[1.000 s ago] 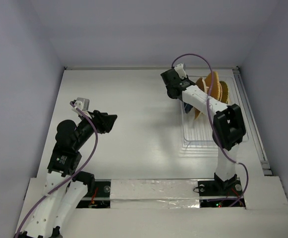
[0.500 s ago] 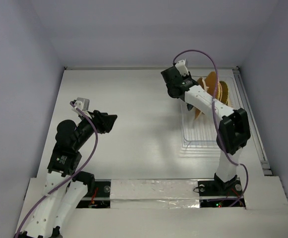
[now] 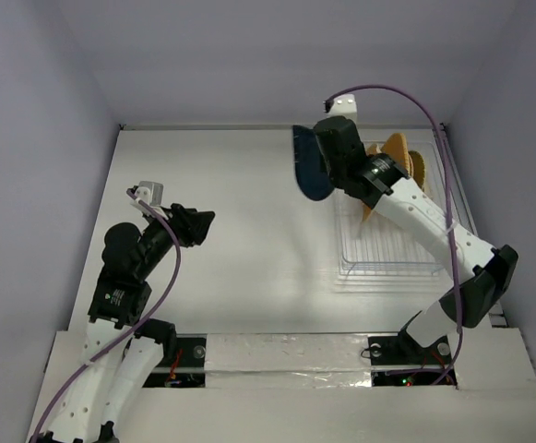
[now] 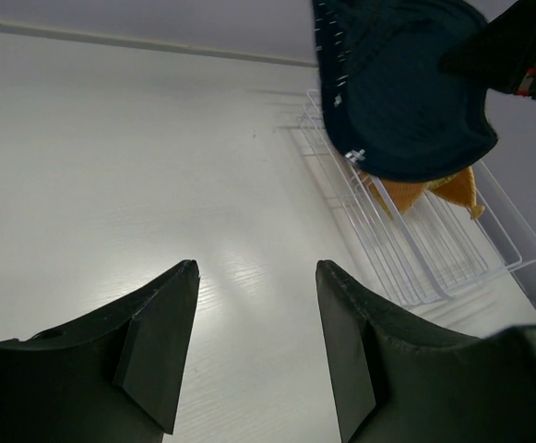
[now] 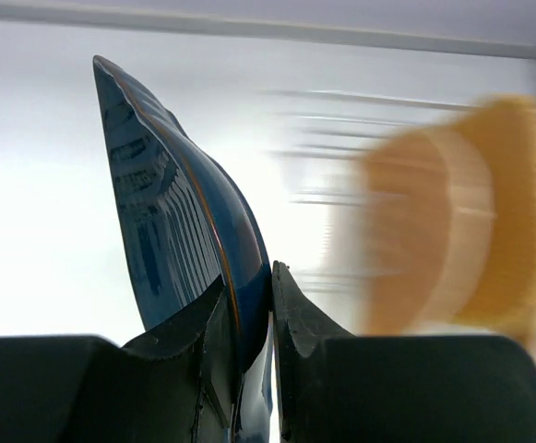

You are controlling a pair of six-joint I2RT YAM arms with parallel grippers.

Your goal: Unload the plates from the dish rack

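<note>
dark blue glossy dish [image 3: 308, 168]: held on edge, just left of the clear tined dish rack [image 3: 386, 255] | right gripper [image 5: 269, 293]: clamped on its rim | orange-tan woven plates [image 3: 402, 162]: upright at the rack's far end | left gripper [image 4: 254, 323]: fingers apart above the white table [image 3: 240, 185], well apart from the rack

The dark blue dish [image 5: 171, 212] is showing lighter ribbing and a thin orange edge line. The plates [image 3: 399, 148] in the dish rack [image 3: 378, 254] are showing orange-tan. The dish rack is appearing clear.
</note>
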